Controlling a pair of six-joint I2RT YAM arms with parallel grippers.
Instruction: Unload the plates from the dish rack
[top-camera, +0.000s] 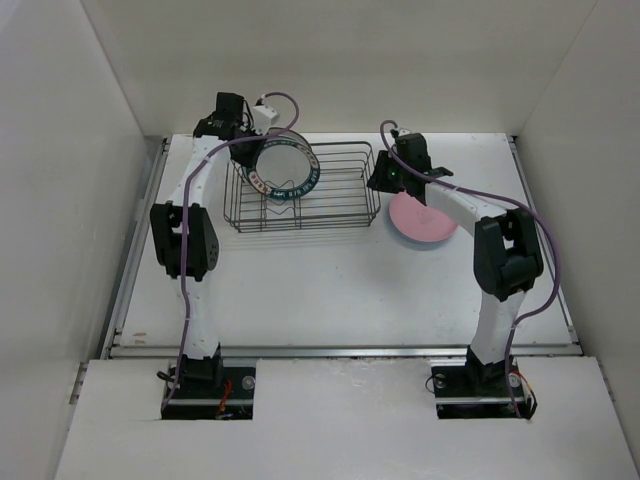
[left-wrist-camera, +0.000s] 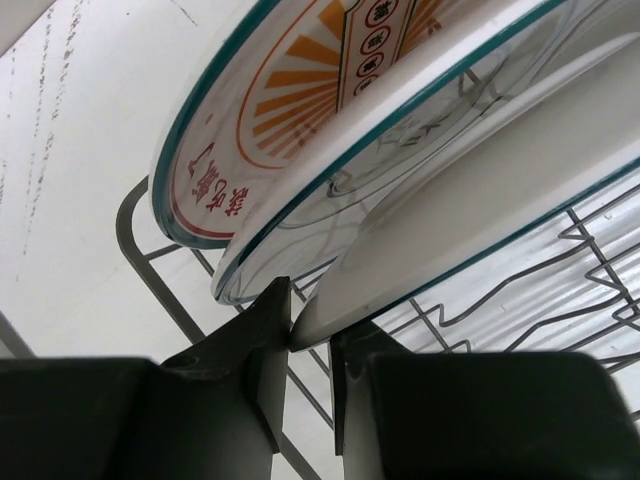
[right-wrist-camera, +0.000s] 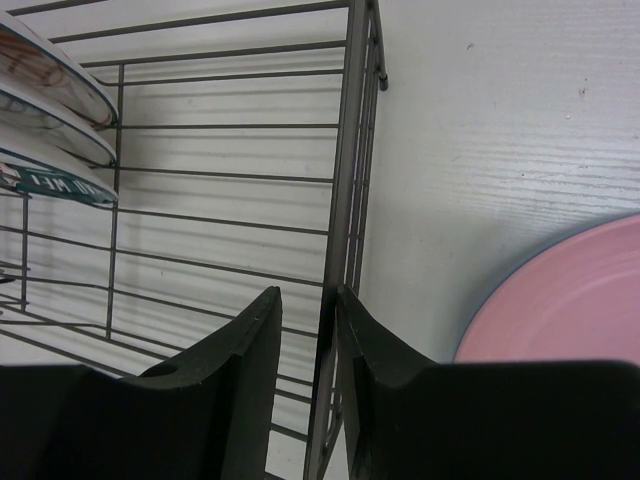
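Observation:
The dish rack (top-camera: 340, 145) sits mid-table with three plates (top-camera: 283, 168) standing at its left end. In the left wrist view I see the orange-centred plate (left-wrist-camera: 300, 90), a teal-rimmed plate (left-wrist-camera: 400, 130), and a white one (left-wrist-camera: 480, 200) nearest me. My left gripper (left-wrist-camera: 310, 315) (top-camera: 268, 132) is shut on that nearest plate's rim. My right gripper (right-wrist-camera: 308, 295) (top-camera: 377, 183) straddles the rack's right end wire (right-wrist-camera: 345, 150). The wire lies against the right finger, with a gap on the left side. A pink plate (top-camera: 422, 218) (right-wrist-camera: 570, 300) lies flat on the table to the rack's right.
White walls close in the table on the left, right and back. The rack's V-shaped dividers (left-wrist-camera: 560, 300) run under the standing plates. A metal rail (top-camera: 340, 350) edges the table's near side.

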